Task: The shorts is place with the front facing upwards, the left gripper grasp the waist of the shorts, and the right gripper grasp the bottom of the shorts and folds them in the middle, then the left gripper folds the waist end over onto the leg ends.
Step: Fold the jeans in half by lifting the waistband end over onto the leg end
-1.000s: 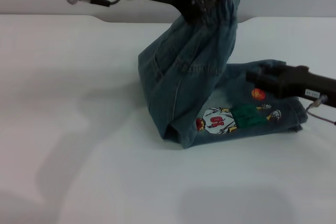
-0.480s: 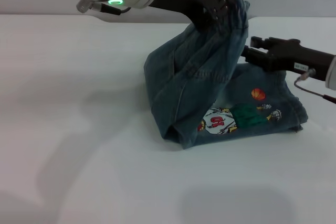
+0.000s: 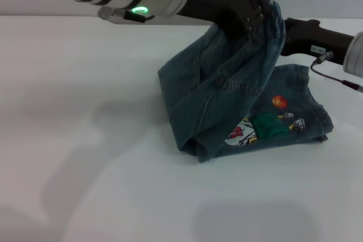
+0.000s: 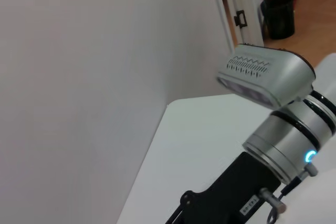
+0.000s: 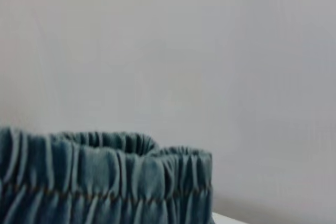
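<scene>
Clamping shorts [image 3: 227, 100] waist aloft: left end effector [image 3: 258, 18]; right end effector [image 3: 295, 32] beside, grip unclear.

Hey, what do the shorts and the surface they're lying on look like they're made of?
The shorts look like washed blue-green denim: visible seam stitching, a gathered elastic-looking waistband, and what seems to be embroidery of a player and an orange ball. The table looks like a smooth, matte white surface, perhaps laminate or plastic; the views leave that open.

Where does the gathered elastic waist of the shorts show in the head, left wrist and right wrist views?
Head view: waist lifted at top centre-right, held by the left gripper.
Left wrist view: not in it.
Right wrist view: waist fills the lower left.
Shared landmark: the waist's gathered ruffles.
</scene>
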`<state>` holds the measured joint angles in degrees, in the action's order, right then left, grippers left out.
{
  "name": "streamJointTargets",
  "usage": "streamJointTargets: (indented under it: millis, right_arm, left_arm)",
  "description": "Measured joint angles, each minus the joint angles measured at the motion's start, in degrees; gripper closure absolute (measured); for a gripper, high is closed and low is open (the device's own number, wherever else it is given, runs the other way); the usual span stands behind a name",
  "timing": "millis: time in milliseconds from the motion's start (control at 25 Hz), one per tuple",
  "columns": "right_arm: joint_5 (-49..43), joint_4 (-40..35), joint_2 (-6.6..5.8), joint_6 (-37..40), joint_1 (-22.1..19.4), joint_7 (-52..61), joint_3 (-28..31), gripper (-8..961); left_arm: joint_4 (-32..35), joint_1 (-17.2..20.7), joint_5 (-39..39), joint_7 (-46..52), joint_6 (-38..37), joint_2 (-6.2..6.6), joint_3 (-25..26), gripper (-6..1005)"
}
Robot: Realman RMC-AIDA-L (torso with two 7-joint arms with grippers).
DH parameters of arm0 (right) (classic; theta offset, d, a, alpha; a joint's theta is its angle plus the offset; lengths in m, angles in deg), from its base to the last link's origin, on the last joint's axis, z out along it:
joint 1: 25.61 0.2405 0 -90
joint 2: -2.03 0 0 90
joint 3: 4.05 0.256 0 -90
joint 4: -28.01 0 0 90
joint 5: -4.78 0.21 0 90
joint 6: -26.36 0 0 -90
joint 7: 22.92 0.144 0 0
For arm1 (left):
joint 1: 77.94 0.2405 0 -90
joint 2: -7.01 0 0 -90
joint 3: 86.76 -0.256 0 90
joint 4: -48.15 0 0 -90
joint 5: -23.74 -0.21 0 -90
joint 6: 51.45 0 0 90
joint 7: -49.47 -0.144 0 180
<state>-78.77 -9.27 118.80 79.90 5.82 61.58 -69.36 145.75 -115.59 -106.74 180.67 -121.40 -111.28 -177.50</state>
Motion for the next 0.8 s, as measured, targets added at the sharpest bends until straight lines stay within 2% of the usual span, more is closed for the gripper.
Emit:
streamJointTargets:
  millis: [200,360,520,720,800]
  right_arm:
    - [0.17,-1.63,0.33,-5.28,-1.23,-0.45,2.06,486]
    - [0.41,-3.73,1.00,-9.95,-4.25,-2.53,10.27,486]
    - [1.44,-6.66,1.85,-9.20,-8.15,-2.96,19.38,485]
    - [7.12,-7.23,1.68,-5.59,-12.73,-5.19,22.38,485]
    - [7.80,-7.23,1.67,-4.54,-13.69,-5.83,23.48,486]
  left_arm:
    - [-1.03,1.31,0.03,0.09,4.51,-0.03,-2.34,927]
    - [-2.56,1.63,-0.16,-0.08,7.23,0.00,-3.29,924]
    - [-4.28,1.54,-0.13,-0.10,8.89,0.00,-3.86,921]
    - [-6.04,1.36,-0.08,-0.12,10.69,0.00,-4.93,917]
    - [-8.80,0.78,-0.09,0.14,14.31,-0.13,-6.94,916]
